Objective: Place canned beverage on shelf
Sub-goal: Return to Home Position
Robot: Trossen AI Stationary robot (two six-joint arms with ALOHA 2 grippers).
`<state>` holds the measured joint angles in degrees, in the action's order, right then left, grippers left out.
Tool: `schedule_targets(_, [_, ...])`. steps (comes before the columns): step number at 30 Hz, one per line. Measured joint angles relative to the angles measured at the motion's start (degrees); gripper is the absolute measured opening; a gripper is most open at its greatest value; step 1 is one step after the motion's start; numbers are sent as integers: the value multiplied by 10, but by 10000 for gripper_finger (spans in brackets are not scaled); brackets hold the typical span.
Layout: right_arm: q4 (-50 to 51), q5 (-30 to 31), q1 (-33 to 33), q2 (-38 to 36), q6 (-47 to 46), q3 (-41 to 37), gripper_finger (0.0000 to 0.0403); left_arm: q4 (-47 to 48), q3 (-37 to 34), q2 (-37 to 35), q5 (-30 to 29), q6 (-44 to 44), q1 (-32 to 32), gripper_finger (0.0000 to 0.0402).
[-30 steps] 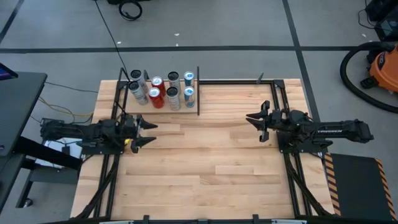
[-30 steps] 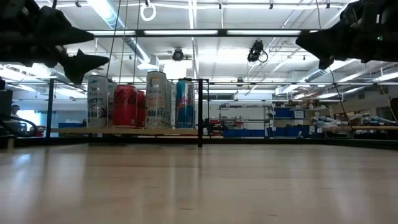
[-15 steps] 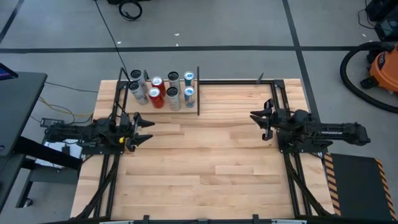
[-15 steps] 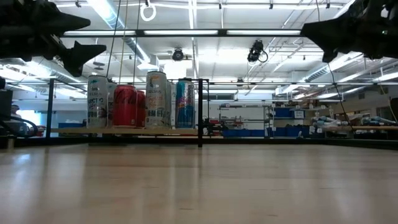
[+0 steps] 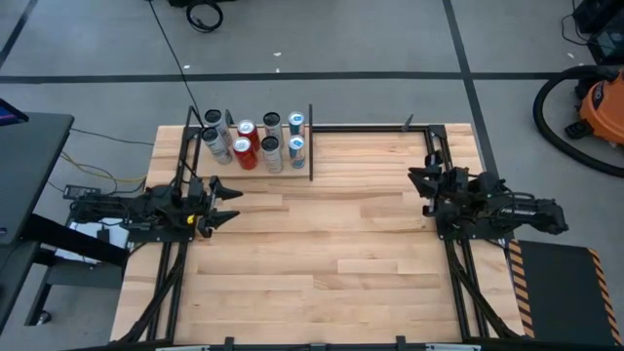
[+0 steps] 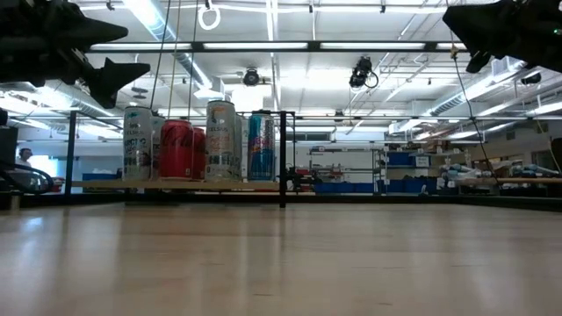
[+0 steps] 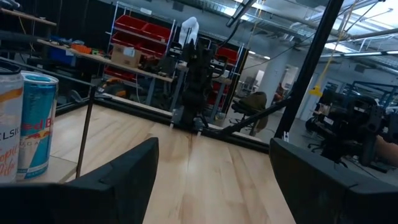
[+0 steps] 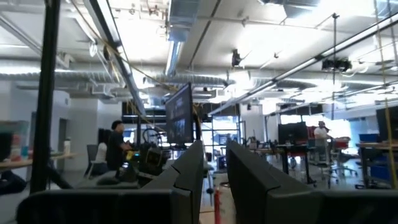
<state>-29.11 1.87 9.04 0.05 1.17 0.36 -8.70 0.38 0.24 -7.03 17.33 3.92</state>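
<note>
The shelf (image 5: 222, 170) stands at the table's far left, a pale board between black uprights. Several cans (image 5: 255, 143) stand upright on it on their bases; in the low view they form a row (image 6: 220, 140), among them a red can (image 6: 176, 149) and a blue-and-silver one (image 6: 261, 146). My left gripper (image 5: 232, 203) hovers open and empty near the table's left edge, on the near side of the shelf, pointing toward the table's right. In its wrist view (image 7: 214, 180) nothing lies between the fingers. My right gripper (image 5: 417, 181) hangs shut and empty at the table's right side, tipped upward (image 8: 214, 180).
Black frame rails run along the table's left (image 5: 175, 253), right (image 5: 458, 263) and far (image 5: 370, 127) edges. A black upright (image 5: 311, 141) marks the shelf's right end. Bare wood tabletop (image 5: 322, 244) spreads between the arms. An orange vacuum (image 5: 595, 107) sits on the floor beyond the right edge.
My right gripper has drawn back toward the table's right edge, risen and tipped upward, staying shut. My left gripper has tipped up a little to about level and stays open. The cans have kept still.
</note>
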Motion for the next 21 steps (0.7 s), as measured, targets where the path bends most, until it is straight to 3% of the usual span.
schedule_targets(21, [-4,1,31,1,0,0,79,0,0,0,0,0,24,307])
